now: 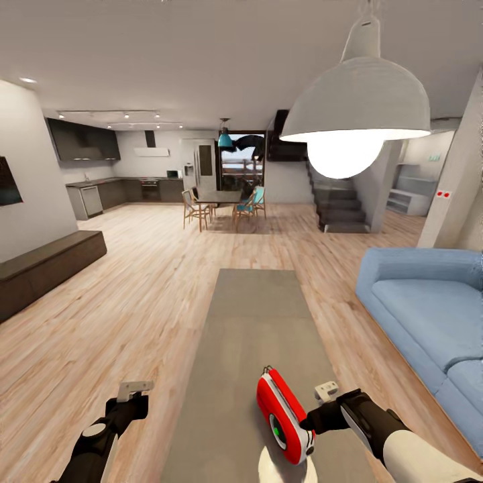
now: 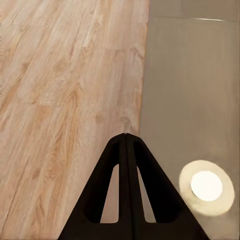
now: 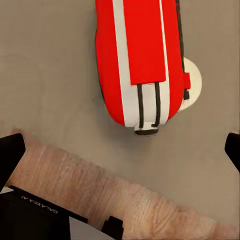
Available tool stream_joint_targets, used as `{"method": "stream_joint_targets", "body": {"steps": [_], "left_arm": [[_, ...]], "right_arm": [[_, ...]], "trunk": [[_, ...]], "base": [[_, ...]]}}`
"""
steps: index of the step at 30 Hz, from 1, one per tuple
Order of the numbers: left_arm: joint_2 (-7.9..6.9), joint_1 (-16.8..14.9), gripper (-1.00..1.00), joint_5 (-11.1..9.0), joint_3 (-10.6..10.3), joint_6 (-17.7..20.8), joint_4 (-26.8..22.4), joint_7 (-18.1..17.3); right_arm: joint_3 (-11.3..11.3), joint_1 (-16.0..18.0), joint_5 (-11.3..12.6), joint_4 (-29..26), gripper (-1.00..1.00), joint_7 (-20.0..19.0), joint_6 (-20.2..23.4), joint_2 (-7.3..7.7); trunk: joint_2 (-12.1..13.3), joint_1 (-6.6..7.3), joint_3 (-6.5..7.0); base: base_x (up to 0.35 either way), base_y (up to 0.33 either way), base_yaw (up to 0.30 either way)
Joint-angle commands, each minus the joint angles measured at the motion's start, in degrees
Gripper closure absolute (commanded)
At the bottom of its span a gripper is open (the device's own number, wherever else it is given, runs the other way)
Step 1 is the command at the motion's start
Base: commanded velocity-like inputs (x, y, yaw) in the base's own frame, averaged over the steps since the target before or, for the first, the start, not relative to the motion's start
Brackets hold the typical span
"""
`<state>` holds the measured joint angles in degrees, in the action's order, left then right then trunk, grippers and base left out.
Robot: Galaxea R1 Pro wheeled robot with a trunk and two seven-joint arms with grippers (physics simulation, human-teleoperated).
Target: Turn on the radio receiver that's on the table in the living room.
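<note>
The red radio receiver stands on edge near my end of the long grey table, its round dial turned toward my left arm. My right gripper hovers just right of it. In the right wrist view the radio lies ahead of the open gripper, outside the wide-spread fingers. My left gripper hangs over the floor by the table's left edge. Its fingers are pressed together on nothing, with the table top beside them.
A blue sofa runs along the table's right side. A white dome pendant lamp hangs above it, and a dark long bench stands at the left wall. Wood floor lies open left of the table. Dining table and chairs stand far back.
</note>
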<state>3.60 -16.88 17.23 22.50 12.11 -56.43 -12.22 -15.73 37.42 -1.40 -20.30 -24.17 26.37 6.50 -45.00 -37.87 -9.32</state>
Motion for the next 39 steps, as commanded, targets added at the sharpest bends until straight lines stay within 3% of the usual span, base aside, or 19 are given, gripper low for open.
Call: {"method": "stream_joint_targets", "body": {"steps": [1,13,24,34,36,39], "left_arm": [[0.00,0.00,1.00,0.00,0.00,0.01,0.00,0.00],[0.00,0.00,1.00,0.00,0.00,-0.07,0.00,0.00],[0.09,0.00,1.00,0.00,0.17,-0.16,0.00,0.00],[-0.11,0.00,1.00,0.08,0.54,-0.26,1.60,0.15],[-1.11,0.00,1.00,0.09,0.71,-0.28,4.37,0.26],[-3.81,0.00,1.00,-0.06,0.71,-0.78,11.07,0.32]], "right_arm": [[0.00,-0.01,0.00,0.00,-1.00,0.00,0.00,0.00],[0.00,-0.01,0.00,0.00,-1.00,0.00,0.00,0.00],[0.00,0.00,0.18,0.28,-1.00,0.16,-0.30,0.00],[0.00,-0.04,0.33,8.02,-1.00,0.25,-10.29,-0.07],[0.02,-0.03,0.36,10.30,-1.00,0.26,-12.77,-0.12],[0.07,-0.05,0.47,13.99,-1.00,0.26,-16.30,-0.16]], "trunk": [[0.42,0.23,0.18],[5.23,2.86,2.34],[5.23,2.86,2.34],[5.23,2.86,2.34],[5.23,2.86,2.34],[5.23,2.86,2.34]], "base": [[-0.321,0.000,0.000],[-0.285,0.000,0.000],[-0.010,0.000,0.000],[0.000,0.000,0.000],[0.000,0.000,0.000],[0.000,0.000,0.000]]}}
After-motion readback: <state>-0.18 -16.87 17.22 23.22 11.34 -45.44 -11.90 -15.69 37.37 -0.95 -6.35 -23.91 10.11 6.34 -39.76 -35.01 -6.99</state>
